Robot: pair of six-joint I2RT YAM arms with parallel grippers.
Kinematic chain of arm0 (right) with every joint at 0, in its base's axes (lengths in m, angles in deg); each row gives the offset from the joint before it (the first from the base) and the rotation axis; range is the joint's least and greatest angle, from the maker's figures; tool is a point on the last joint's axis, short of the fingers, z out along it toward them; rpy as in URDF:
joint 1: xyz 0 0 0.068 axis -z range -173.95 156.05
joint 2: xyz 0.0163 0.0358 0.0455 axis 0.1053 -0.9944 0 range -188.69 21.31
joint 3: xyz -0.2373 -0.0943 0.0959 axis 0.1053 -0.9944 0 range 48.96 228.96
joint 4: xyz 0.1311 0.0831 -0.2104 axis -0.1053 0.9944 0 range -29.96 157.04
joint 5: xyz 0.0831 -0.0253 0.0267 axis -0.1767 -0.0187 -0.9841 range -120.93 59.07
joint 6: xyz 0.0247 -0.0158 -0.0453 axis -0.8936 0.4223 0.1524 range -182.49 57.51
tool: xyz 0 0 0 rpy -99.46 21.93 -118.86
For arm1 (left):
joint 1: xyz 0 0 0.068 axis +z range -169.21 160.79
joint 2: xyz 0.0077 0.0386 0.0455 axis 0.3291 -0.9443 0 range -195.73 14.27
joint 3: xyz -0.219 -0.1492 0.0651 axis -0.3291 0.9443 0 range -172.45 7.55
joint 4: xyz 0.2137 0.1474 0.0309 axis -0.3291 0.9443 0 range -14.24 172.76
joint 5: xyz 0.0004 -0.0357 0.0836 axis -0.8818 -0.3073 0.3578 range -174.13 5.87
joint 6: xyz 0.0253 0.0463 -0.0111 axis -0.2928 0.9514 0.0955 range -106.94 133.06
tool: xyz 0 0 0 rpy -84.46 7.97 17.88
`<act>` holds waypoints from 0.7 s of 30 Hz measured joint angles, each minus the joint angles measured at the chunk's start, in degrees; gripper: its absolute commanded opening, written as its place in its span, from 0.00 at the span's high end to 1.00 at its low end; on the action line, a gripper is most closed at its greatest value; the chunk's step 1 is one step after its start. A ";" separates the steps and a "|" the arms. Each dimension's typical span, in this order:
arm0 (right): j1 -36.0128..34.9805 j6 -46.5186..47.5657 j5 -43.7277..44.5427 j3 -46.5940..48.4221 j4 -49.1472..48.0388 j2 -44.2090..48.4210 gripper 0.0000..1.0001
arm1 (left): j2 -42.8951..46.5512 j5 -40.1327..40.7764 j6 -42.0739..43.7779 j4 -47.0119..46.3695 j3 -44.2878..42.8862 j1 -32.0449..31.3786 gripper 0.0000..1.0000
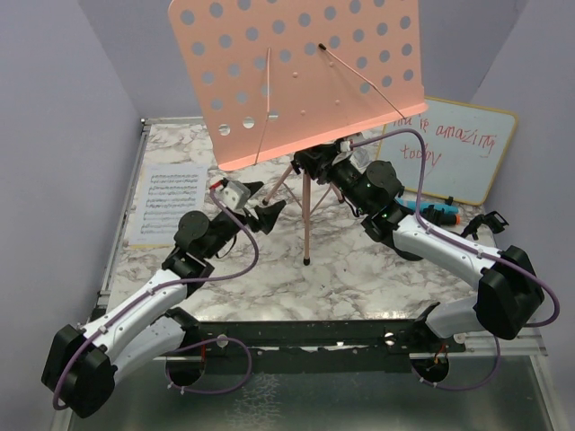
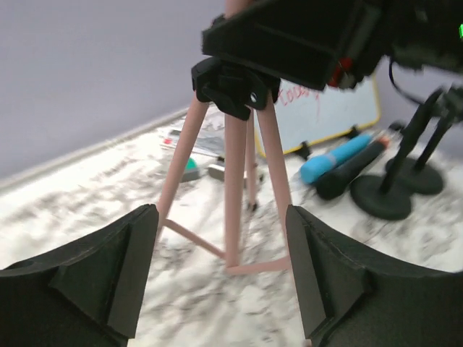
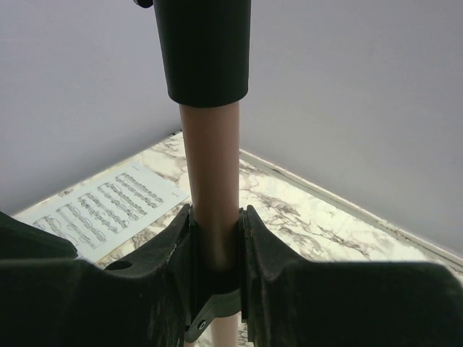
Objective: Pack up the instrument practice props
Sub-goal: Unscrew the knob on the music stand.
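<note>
Soft, even light from above in the top view: the rack [image 1: 296, 72] glows pale, a touch washed out, and only faint shadows fall on the counter [image 1: 359, 278]. The left wrist view is smeared, with the marble streaky, the blue mic [image 2: 336, 157] soft and the left tool [image 2: 221, 238] a near-black mass. The right wrist view is crisper: rack stem sharp, sheet [image 3: 101, 206] fairly clear, right tool [image 3: 215, 238] dark and underlit.
</note>
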 measured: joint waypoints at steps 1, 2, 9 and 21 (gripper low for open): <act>0.00 0.00 -0.02 0.00 0.00 0.00 1.00 | 0.87 -1.07 5.40 0.09 0.70 0.00 0.20; 0.00 0.00 -0.04 0.00 0.00 0.00 1.00 | 1.46 -1.90 9.27 0.33 1.14 0.00 0.19; 0.00 0.02 -0.09 0.00 0.02 0.00 1.00 | 1.81 -7.04 32.89 4.24 0.09 0.00 0.01; 0.00 0.02 -0.11 0.00 0.04 0.00 1.00 | -6.01 -10.34 55.56 15.93 -12.02 0.00 0.03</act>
